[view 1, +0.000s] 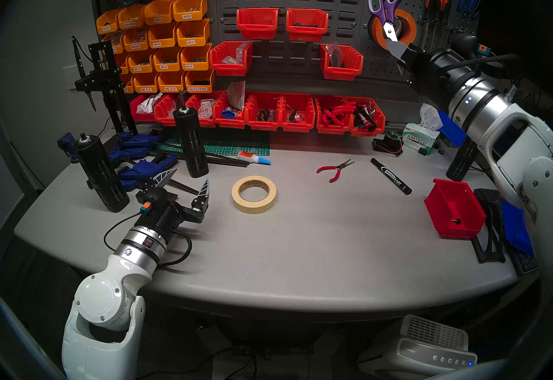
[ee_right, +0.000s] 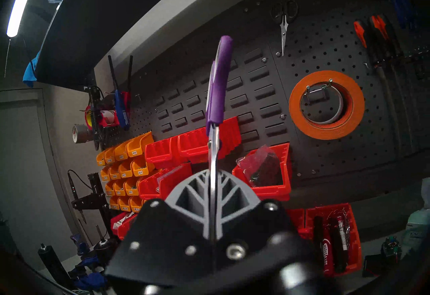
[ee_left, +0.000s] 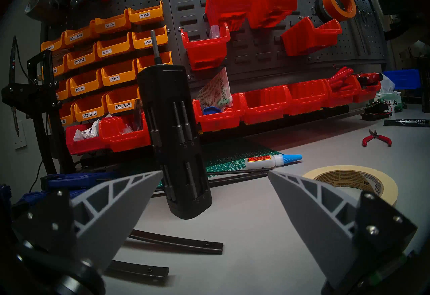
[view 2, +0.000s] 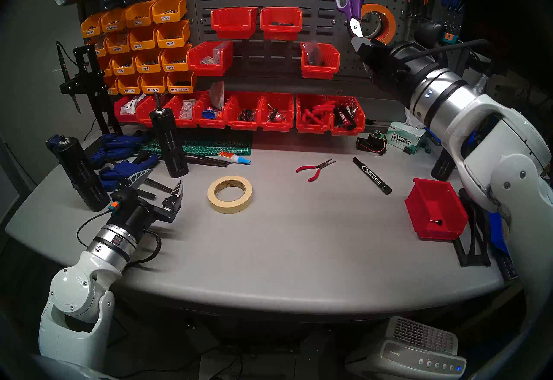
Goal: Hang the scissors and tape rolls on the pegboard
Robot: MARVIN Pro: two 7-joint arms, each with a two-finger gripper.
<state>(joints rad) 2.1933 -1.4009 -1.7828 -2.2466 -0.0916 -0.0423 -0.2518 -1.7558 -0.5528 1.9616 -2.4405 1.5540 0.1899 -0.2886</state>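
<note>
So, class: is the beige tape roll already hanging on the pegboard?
No, the beige tape roll lies flat on the table, while the orange roll and other tape rolls hang on the pegboard.

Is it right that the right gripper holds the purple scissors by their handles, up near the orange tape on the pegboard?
Not quite. The right gripper holds the purple scissors by their blades, handles pointing up; the right wrist view shows this. The rest stands: they are up near the orange tape on the pegboard.
</note>
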